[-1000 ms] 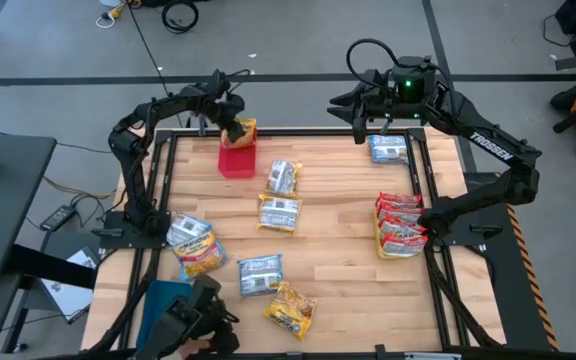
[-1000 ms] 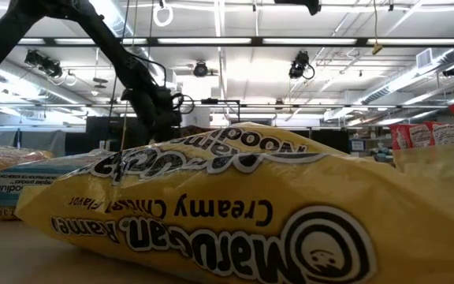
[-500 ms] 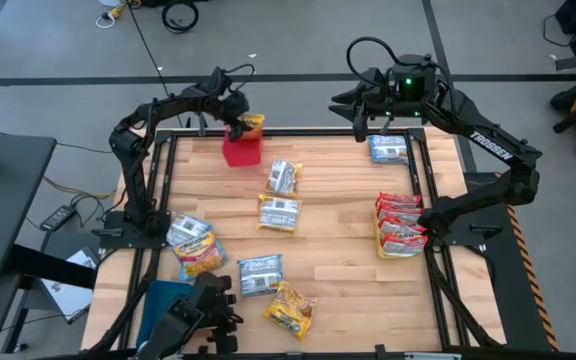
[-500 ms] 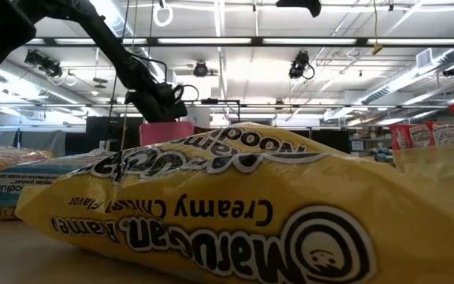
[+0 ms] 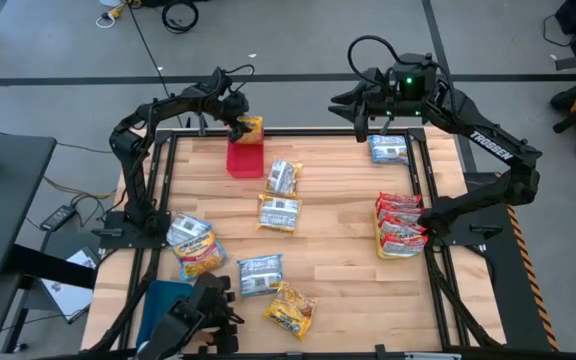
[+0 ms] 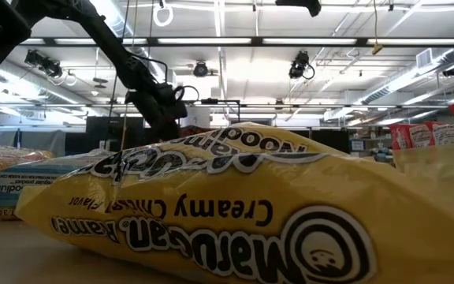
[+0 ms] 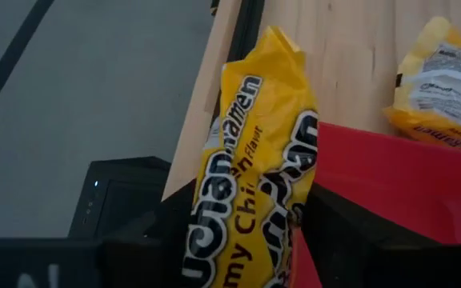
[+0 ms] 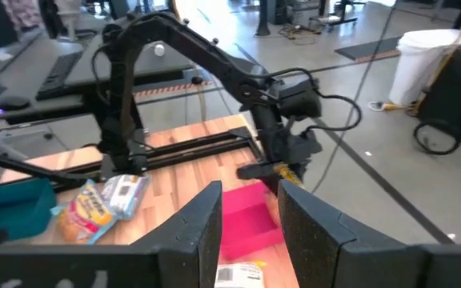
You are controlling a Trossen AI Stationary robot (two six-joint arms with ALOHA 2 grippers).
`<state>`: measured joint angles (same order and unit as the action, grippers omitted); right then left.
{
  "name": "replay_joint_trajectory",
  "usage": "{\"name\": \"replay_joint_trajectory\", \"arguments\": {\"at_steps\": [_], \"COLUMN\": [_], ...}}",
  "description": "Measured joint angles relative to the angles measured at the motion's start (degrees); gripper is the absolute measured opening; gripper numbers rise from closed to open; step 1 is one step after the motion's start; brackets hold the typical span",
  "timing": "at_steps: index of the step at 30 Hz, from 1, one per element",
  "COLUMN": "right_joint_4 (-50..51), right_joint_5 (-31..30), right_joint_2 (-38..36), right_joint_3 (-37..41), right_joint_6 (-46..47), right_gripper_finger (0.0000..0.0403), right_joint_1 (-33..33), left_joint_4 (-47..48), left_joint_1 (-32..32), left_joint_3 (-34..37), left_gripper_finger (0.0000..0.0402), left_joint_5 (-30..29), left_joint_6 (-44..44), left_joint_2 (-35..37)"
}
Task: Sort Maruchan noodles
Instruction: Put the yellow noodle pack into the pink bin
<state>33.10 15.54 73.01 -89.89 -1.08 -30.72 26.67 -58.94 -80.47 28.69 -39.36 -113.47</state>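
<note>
The left gripper (image 5: 241,124) stands over the red tray (image 5: 244,158) with a yellow noodle packet (image 7: 254,168) between its parted fingers, whether still gripped I cannot tell.

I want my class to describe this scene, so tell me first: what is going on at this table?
A two-armed robot is sorting ramen packets. The left gripper has a yellow packet between its fingers over a red tray at the table's far edge. The right gripper waits at the far right, above a blue packet. Red packets are stacked at the right edge; others lie scattered.
</note>
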Motion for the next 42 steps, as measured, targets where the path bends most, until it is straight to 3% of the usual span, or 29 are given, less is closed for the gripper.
{"name": "replay_joint_trajectory", "arguments": {"at_steps": [4, 11, 17, 20, 29, 33, 38, 42], "right_joint_4": [1.20, 3.62, 4.29, 5.62, 6.76, 7.31, 8.86, 10.26], "right_joint_5": [0.51, -3.93, -3.92, -3.92, -5.79, -11.25, -23.22, -28.88], "right_joint_2": [0.00, 0.00, 0.00, 0.00, 0.00, 0.02, 0.00, 0.00], "right_joint_3": [0.00, 0.00, 0.00, 0.00, 1.42, 2.10, 2.10, 2.10], "right_joint_6": [-0.12, -1.09, -2.51, -4.66, -6.80, -5.52, 1.64, 8.24], "right_gripper_finger": [0.0129, 0.0129, 0.0129, 0.0129, 0.0129, 0.0129, 0.0129, 0.0129], "right_joint_1": [-0.17, -0.20, -0.19, -0.18, 4.10, 9.65, 19.52, 26.41], "left_joint_4": [0.49, 2.53, 7.44, 9.19, 14.28, 12.66, 7.32, 3.13], "left_joint_1": [0.21, 0.46, 2.07, 4.43, 20.85, 30.32, 39.65, 44.67], "left_joint_3": [0.00, -0.13, -0.11, -0.11, -0.11, -0.11, -0.09, -0.09], "left_gripper_finger": [0.0223, 0.0238, 0.0238, 0.0238, 0.0217, 0.0204, 0.0207, 0.0233], "left_joint_5": [-2.26, -4.94, -8.46, -7.98, -8.51, -17.15, -31.17, -32.58], "left_joint_6": [-0.63, -1.83, -1.33, 3.01, 19.51, 25.02, 35.79, 44.50], "left_joint_2": [0.98, 5.56, 12.77, 17.46, 24.00, 23.48, 20.88, 17.62]}}
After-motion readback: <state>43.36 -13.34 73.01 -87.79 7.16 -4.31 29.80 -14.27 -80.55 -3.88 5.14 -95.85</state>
